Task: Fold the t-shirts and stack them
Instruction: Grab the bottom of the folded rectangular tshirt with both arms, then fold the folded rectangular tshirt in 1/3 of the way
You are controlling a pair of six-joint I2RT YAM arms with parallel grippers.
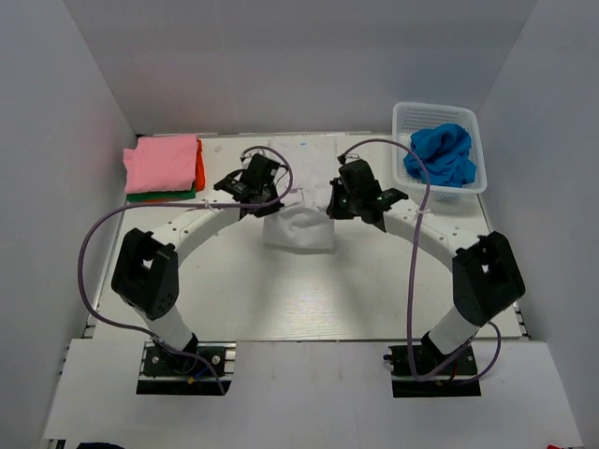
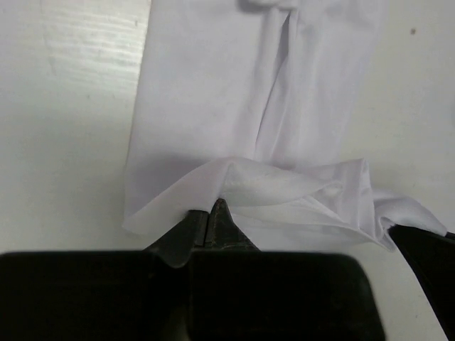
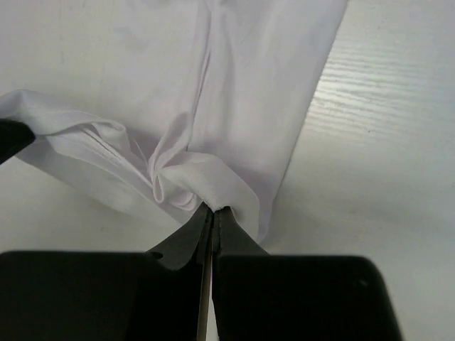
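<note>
- Left gripper (image 2: 212, 212): clenched on a raised edge of the white t-shirt (image 2: 213, 92), with cloth pinched between the fingertips. In the top view it sits at the shirt's left side.
- Right gripper (image 3: 213, 210): fingers pressed tight together on a bunched fold of the same shirt, at its right side. The cloth gathers into creases just at the tips.
- White t-shirt: mid-table, between the two grippers. Its far part lies flat on the table as a long strip. Its near part is lifted and doubled over, showing as a loose flap on the side toward the arm bases in the top view.
- Table (image 1: 309, 299): white surface with faint wood grain.
- Pink t-shirt (image 1: 164, 161): folded, on top of a stack at the far left of the table.
- Orange-red t-shirt (image 1: 199, 170): folded, under the pink one, with only its right edge showing.
- Green t-shirt (image 1: 159, 196): folded, at the bottom of the stack, showing as a thin strip along the near edge.
- Blue t-shirt (image 1: 440, 154): crumpled and unfolded, lying inside the basket.
- Basket (image 1: 435, 108): white plastic lattice, at the far right of the table, apart from the white shirt.
</note>
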